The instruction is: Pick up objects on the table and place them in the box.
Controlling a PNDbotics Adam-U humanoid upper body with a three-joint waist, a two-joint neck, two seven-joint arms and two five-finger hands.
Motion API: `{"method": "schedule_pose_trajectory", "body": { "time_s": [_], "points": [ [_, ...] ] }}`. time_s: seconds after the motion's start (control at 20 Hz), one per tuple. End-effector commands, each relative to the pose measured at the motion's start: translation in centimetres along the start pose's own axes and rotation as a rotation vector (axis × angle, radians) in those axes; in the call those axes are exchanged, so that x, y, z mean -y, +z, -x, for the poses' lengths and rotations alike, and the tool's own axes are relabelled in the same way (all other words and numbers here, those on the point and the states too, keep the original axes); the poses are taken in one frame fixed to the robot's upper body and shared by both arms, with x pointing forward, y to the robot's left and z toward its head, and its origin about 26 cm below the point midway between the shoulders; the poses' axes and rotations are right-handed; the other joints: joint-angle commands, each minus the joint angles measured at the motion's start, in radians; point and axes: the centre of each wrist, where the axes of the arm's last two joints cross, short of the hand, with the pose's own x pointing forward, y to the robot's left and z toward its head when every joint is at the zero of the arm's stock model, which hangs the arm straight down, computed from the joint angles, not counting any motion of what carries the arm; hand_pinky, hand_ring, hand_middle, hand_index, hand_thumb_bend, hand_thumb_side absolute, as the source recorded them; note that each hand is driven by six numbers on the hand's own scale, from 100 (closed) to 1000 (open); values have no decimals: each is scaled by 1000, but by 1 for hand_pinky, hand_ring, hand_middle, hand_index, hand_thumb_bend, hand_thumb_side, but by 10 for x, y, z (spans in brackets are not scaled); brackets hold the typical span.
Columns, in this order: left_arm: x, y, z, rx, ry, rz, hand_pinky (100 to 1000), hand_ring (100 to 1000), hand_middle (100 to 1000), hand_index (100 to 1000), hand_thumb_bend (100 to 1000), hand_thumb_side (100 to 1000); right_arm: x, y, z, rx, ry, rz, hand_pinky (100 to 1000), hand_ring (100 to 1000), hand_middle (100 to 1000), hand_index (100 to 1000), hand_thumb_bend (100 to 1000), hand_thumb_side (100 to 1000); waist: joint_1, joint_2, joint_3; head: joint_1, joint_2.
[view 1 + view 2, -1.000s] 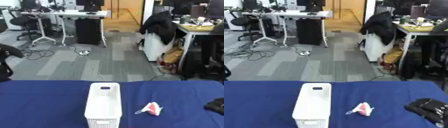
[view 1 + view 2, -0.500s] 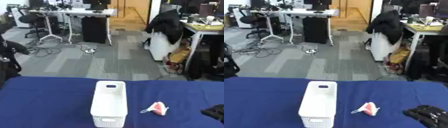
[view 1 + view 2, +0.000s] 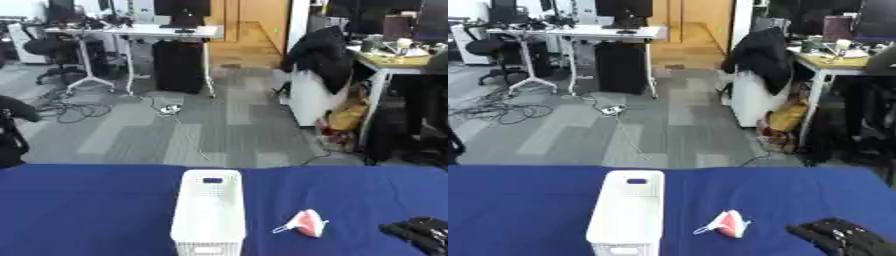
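My right hand [image 3: 843, 237] rests with fingers relaxed, holding nothing, the pink object [image 3: 726, 223] lying just left, the white box [image 3: 627, 212] beyond it.

The room is evenly and fairly brightly lit from overhead, with a warmer glow on the wooden wall far beyond and to the left of the right hand [image 3: 846, 237]. Both views are soft all over, with no crisp edges. The hand itself is a dark, smeared shape whose fingers run together. Left of it, the small pink thing [image 3: 726, 223] and the white box [image 3: 627, 212] look hazy, the box casting only a faint shadow on the blue table [image 3: 518, 210]. No strong glare shows.
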Motion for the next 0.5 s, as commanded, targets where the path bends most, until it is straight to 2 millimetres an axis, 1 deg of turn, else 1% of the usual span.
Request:
{"method": "schedule_pose_trajectory", "body": {
  "time_s": [0.05, 0.2, 0.3, 0.35, 0.5],
  "points": [
    [1, -10, -6, 36, 5, 13, 547, 596, 778, 852, 177, 1000, 0, -3, 3, -5, 12, -8, 869, 830, 828, 1000, 249, 1000, 3, -9, 4, 4, 5],
    [2, -11, -5, 37, 11, 15, 548, 596, 778, 852, 177, 1000, -7, -6, 2, -9, 3, -27, 866, 826, 824, 1000, 235, 1000, 3, -9, 9, 14, 13],
    [3, -12, -5, 39, 15, 17, 548, 596, 778, 852, 177, 1000, -10, -8, 0, 5, 1, -38, 859, 820, 818, 1000, 222, 1000, 3, -9, 12, 15, 15],
    [3, -12, -5, 40, 17, 17, 548, 597, 779, 852, 177, 1000, -11, -9, -1, 14, 1, -42, 850, 811, 809, 1000, 201, 1000, 2, -9, 13, 14, 15],
    [4, -12, -5, 41, 22, 20, 548, 597, 779, 852, 177, 1000, -13, -10, -5, 50, 2, -52, 842, 802, 798, 1000, 196, 1000, 1, -9, 15, 13, 16]
  ]
}}
